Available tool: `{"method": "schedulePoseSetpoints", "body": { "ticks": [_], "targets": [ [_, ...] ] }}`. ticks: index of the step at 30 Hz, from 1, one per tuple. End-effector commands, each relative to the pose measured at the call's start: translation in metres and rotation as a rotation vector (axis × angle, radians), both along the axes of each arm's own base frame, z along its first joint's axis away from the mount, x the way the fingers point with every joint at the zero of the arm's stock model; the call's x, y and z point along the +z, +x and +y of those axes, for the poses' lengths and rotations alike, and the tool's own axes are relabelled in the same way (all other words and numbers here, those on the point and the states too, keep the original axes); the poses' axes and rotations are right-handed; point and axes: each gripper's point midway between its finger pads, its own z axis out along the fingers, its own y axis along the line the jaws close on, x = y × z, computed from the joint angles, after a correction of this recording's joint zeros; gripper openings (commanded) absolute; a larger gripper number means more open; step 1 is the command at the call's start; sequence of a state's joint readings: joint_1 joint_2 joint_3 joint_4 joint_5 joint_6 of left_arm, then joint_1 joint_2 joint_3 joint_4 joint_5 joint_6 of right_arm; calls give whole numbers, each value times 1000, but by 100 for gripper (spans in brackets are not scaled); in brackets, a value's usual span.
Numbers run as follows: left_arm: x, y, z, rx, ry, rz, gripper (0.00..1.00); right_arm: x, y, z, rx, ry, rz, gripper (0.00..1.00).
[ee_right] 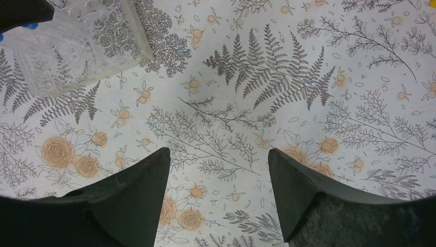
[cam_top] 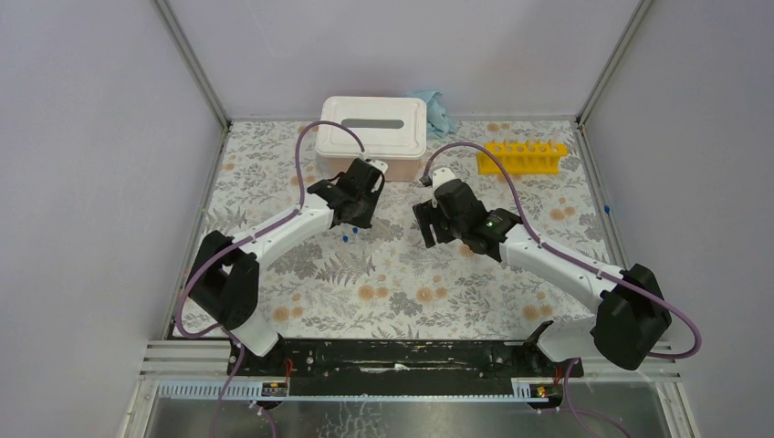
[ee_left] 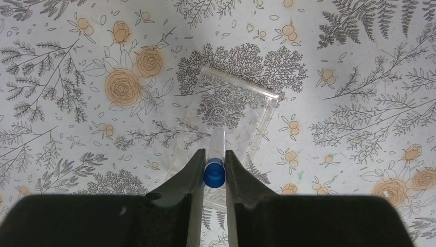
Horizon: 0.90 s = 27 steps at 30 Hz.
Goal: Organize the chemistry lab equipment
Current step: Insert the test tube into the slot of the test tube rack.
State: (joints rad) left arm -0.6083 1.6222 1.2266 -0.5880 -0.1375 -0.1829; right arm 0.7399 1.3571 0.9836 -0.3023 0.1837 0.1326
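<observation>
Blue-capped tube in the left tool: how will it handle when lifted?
Probably very light: the tube is slim and looks empty. Smooth, round clear wall, so it may slip or pivot; the left tool pinches only at the cap. If dropped it would likely roll on the flat table.

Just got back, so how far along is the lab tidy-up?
Nothing looks finished: the yellow rack appears empty. In hand: the left gripper is shut on a blue-capped tube over the clear tray. Remaining: loose tubes on the table; the right gripper is open, empty.
</observation>
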Motion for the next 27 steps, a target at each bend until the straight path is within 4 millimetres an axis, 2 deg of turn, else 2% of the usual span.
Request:
{"method": "schedulePoseSetpoints", "body": {
  "ticks": [1,11,27],
  "targets": [
    [3,8,-7,-13,-33,-54,11,7,6,2,-12,4,-34,77],
    [11,12,-7,-4,-63,-114,11,5,8,3,-8,-6,-30,77],
    [13,16,-5,3,-62,-156,11,1,13,4,-7,-13,-26,77]
  ]
}}
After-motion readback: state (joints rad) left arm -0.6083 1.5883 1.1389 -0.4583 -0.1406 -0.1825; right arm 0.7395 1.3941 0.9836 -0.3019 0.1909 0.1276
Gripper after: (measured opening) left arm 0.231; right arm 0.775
